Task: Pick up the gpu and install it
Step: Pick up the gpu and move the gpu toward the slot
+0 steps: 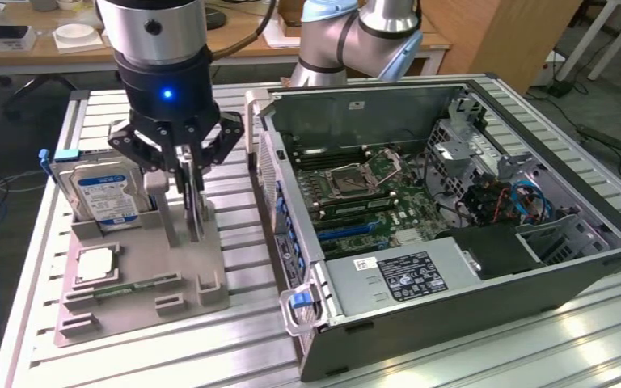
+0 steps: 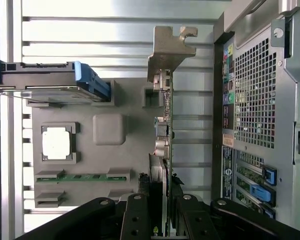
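Tool (image 2: 166, 197): fingers clamped on both faces of gpu (image 2: 166, 130); card held on edge above grey holder (image 1: 181, 287) on slatted surface (image 1: 246, 347), between hard drive (image 1: 100, 194) and open computer case (image 1: 451, 202); square chip (image 1: 95, 265) seated in same holder

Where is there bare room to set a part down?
Bare aluminium table slats lie at the exterior view's lower left below the grey parts holder, and lower right beside the open black computer case. Crowded: the narrow strip between holder and case, next to the gripper clamping the thin black gpu card.
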Controlling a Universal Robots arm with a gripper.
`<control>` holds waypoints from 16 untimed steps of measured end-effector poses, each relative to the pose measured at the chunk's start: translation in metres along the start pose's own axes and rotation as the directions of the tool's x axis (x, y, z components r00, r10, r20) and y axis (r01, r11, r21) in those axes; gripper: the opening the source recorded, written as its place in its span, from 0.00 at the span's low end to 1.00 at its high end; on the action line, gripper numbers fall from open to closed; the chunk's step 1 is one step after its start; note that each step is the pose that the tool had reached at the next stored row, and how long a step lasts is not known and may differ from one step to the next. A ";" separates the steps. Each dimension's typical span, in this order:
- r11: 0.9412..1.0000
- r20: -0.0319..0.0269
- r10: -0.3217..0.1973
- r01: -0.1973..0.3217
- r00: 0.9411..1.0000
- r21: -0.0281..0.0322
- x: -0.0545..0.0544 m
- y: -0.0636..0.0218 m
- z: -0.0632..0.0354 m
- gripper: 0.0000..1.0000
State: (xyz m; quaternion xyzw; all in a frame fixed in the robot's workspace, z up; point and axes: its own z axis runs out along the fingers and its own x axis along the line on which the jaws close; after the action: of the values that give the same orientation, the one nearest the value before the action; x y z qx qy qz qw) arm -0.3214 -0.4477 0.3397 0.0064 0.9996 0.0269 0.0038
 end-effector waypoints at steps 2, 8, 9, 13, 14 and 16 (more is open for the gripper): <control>1.000 0.000 0.000 0.000 1.000 0.000 0.000 0.0002 -0.0031 0.26; 1.000 0.000 0.000 0.000 1.000 0.000 0.000 0.0007 -0.0129 0.26; 1.000 0.000 0.000 0.000 1.000 0.000 0.000 0.0008 -0.0143 0.26; 1.000 0.000 0.000 0.000 1.000 0.000 0.000 0.0010 -0.0190 0.26; 1.000 0.000 0.000 0.000 1.000 0.000 0.000 0.0011 -0.0202 0.26; 1.000 0.000 0.000 0.000 1.000 0.000 0.000 0.0012 -0.0225 0.26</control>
State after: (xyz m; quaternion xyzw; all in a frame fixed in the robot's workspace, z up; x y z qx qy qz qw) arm -0.3214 -0.4477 0.3622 0.0063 0.9996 0.0269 0.0038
